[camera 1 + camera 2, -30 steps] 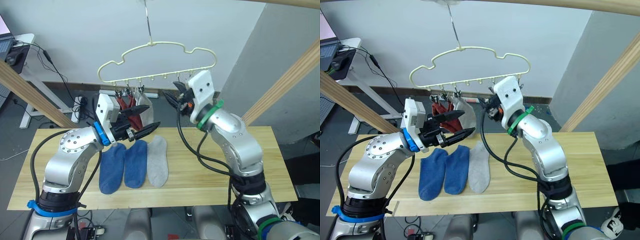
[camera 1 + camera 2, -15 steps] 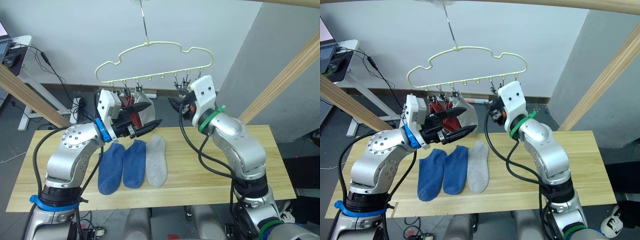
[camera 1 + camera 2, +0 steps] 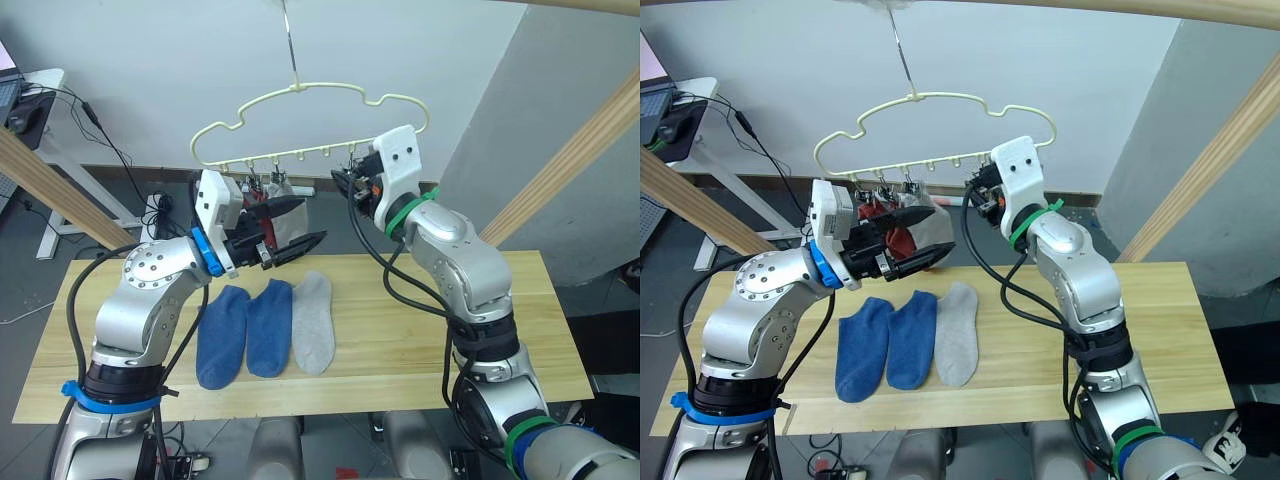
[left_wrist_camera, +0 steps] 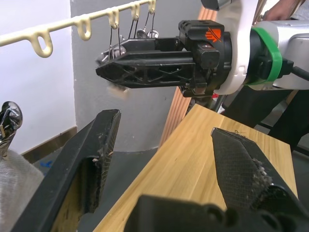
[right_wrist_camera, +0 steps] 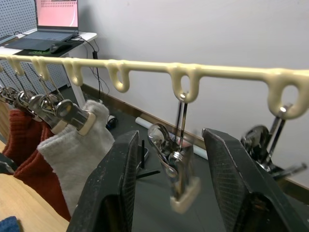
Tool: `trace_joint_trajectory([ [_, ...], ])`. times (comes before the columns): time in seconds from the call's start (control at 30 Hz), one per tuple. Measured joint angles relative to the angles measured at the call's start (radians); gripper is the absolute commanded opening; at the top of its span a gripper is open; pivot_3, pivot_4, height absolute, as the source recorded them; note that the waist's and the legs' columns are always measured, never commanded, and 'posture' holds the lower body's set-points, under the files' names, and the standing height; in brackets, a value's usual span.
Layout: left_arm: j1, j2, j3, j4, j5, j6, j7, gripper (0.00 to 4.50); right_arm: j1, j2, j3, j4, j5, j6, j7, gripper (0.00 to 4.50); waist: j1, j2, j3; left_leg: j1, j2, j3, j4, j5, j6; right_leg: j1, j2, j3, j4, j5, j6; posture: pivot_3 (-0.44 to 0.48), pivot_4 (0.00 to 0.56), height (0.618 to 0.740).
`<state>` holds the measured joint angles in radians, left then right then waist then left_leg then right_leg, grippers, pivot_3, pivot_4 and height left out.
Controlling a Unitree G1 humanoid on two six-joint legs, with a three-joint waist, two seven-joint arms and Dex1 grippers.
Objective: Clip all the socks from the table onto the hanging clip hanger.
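Left arm: silver, elbow bent, forearm raised and reaching toward the right and far side.
Left gripper (image 3: 296, 222): two black fingers spread apart, nothing between them, pointing right.
Right arm: silver with a green wrist band, elbow bent, forearm lifted up and leftward.
Right gripper (image 5: 166, 164): black fingers parted, tips pointing left, held about as high as the left gripper.

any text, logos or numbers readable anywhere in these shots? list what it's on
No readable words or numbers.
Right hand: a small orange mark on its black housing, seen from the left wrist view; a symbol, no letters legible.
Laptop on the side desk: pink screen with rows of content, too small to read.
Clip hanger, its clips and the socks: no print or labels visible.
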<state>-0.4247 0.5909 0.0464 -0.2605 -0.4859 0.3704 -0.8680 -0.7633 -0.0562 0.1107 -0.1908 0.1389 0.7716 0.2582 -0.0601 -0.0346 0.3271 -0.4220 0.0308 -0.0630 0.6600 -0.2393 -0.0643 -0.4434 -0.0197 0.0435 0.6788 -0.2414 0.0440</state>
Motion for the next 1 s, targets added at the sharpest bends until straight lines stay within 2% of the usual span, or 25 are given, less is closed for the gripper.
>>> trace_joint_trajectory([
  [1.0, -0.013, -0.023, -0.001, 0.019, -0.002, 0.012, 0.028, 3.41, -0.034, 0.098, -0.013, 0.06, 0.001, -0.041, -0.046, 2.16, 0.0, 0.0, 0.0, -0.001, 0.0, 0.0, 0.0, 0.0, 0.0, -0.001, 0.0, 0.0, 0.0, 0.0, 0.0, -0.06, 0.312, 0.721],
])
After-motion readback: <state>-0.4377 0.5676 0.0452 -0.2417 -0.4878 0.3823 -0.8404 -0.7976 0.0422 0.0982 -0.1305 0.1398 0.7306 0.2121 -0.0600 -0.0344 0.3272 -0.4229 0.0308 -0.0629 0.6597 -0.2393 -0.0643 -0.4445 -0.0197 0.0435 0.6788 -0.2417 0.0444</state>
